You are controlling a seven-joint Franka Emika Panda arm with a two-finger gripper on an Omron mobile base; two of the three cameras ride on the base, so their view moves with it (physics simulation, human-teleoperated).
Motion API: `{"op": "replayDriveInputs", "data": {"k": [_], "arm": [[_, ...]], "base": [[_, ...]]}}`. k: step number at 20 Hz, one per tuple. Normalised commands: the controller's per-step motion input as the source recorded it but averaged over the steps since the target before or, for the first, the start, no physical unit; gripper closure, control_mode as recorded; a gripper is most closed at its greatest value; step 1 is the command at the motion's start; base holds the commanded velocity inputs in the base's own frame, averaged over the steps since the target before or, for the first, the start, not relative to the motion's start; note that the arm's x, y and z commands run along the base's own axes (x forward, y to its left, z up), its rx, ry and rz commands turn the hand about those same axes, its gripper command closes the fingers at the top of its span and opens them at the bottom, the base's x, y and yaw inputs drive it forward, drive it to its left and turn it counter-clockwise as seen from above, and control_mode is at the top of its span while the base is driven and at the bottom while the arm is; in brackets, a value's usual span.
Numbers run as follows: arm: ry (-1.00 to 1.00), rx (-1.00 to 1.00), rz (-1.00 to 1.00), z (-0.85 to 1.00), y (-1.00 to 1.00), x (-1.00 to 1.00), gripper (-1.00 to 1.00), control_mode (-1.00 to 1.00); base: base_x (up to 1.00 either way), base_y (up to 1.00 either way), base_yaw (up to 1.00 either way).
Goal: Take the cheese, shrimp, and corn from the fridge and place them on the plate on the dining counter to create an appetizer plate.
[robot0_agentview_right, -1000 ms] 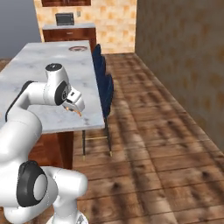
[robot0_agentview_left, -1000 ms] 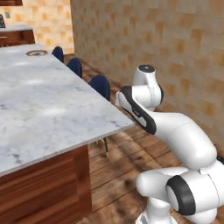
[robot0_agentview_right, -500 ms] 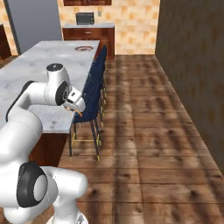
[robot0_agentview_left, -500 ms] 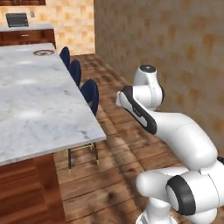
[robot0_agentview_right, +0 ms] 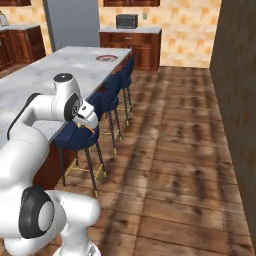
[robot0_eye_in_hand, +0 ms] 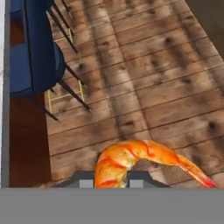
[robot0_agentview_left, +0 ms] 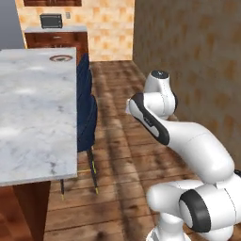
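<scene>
Nearest, the jaws (robot0_eye_in_hand: 112, 183) are clenched on the shrimp (robot0_eye_in_hand: 140, 159), an orange-pink curl whose thin tail trails off to one side; seen from the right base camera, the shrimp (robot0_agentview_right: 90, 129) shows as a small orange tip below the folded wrist, held in the air above the wood floor (robot0_agentview_right: 185, 165). Just beside the arm stand blue stools (robot0_agentview_right: 95, 117), tucked in a row along the edge of the marble table (robot0_agentview_left: 33, 117). Farther along the table, near its far end, lies the plate (robot0_agentview_right: 105, 57), round with a dark rim. Beyond it, a microwave (robot0_agentview_right: 127, 21) sits on the wall counter, with the grey fridge (robot0_agentview_right: 70, 22) beside it.
</scene>
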Motion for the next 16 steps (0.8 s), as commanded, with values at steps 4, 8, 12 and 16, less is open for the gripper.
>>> {"op": "replayDriveInputs", "data": {"k": [4,8,12,16], "arm": [[0.0,0.0,0.0,0.0,0.0,0.0,1.0,1.0],[0.0,0.0,0.0,0.0,0.0,0.0,1.0,1.0],[0.0,0.0,0.0,0.0,0.0,0.0,1.0,1.0],[0.0,0.0,0.0,0.0,0.0,0.0,1.0,1.0]], "base": [[0.92,-0.95,0.39],[0.95,-0.92,0.39],[0.96,-0.89,0.4],[0.99,-0.87,0.4]]}}
